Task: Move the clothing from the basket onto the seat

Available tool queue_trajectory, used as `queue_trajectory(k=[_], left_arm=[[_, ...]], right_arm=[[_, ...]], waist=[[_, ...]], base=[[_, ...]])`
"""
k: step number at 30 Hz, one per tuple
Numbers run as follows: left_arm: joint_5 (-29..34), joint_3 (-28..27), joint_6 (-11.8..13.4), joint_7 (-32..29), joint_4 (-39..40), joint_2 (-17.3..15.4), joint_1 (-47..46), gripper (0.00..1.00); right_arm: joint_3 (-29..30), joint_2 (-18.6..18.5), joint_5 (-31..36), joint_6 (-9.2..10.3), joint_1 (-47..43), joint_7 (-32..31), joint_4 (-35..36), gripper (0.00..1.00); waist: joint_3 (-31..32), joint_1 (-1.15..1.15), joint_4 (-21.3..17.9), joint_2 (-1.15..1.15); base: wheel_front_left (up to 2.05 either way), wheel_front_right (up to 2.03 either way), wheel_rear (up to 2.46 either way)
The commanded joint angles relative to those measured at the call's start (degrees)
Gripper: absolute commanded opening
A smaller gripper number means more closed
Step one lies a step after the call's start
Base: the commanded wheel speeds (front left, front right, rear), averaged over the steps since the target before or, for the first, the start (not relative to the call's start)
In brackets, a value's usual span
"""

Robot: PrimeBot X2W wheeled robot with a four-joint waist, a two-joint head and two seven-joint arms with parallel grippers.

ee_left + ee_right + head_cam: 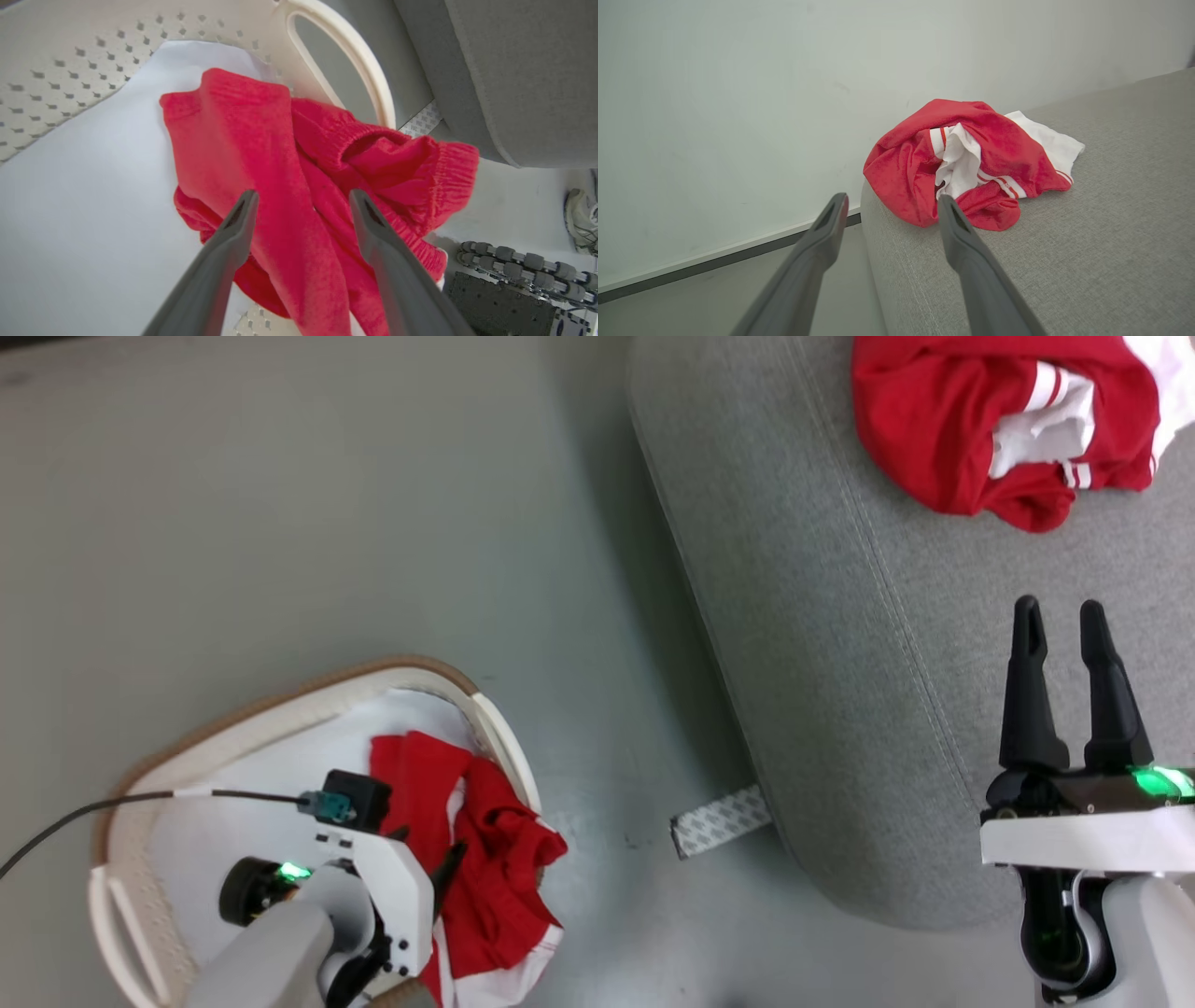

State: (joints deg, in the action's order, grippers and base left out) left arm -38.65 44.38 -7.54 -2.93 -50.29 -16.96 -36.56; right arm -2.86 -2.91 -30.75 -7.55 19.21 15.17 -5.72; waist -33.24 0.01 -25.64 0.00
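The cream basket (504,747) with its brown rim band stands on the floor at the lower left. A crumpled red garment (495,868) lies in it on a white cloth (233,803) and spills over the rim. My left gripper (425,854) is down inside the basket, open; in its wrist view the left gripper (303,196) spreads its fingers just over the red garment (243,140). My right gripper (1060,611) hangs open over the grey seat (840,663), holding nothing. A red and white garment (943,420) lies on the seat beyond it, also ahead of the right gripper (893,199).
A strip of grey patterned tape (721,821) lies on the floor between the basket and the seat. A black cable (93,807) runs to my left wrist. A shoe (579,219) and my base's rollers (514,261) are near the seat. A pale wall (738,93) rises behind the seat.
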Motion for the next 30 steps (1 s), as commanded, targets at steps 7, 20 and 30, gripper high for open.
queue_trajectory(k=[7,20,30], left_arm=[[-5.2,6.5,0.1,-6.0,-1.6,-4.1,-3.9,1.0],[-10.8,13.1,0.1,-9.6,-3.5,-6.5,-7.1,0.0],[-14.1,16.5,0.1,-6.1,-3.9,-4.1,-7.7,0.0]], right_arm=[[-0.2,0.0,-3.6,0.13,1.9,0.0,1.0,1.0],[-0.3,0.0,-5.4,0.13,2.4,0.0,1.1,1.0],[1.1,0.0,-2.6,0.13,2.3,0.0,0.6,1.0]], waist=[[-6.6,-0.01,-4.0,0.0],[-8.9,-0.01,-5.3,0.0],[-4.7,-0.01,-2.9,0.0]], base=[[0.0,0.0,0.0],[0.0,0.0,0.0],[0.0,0.0,0.0]])
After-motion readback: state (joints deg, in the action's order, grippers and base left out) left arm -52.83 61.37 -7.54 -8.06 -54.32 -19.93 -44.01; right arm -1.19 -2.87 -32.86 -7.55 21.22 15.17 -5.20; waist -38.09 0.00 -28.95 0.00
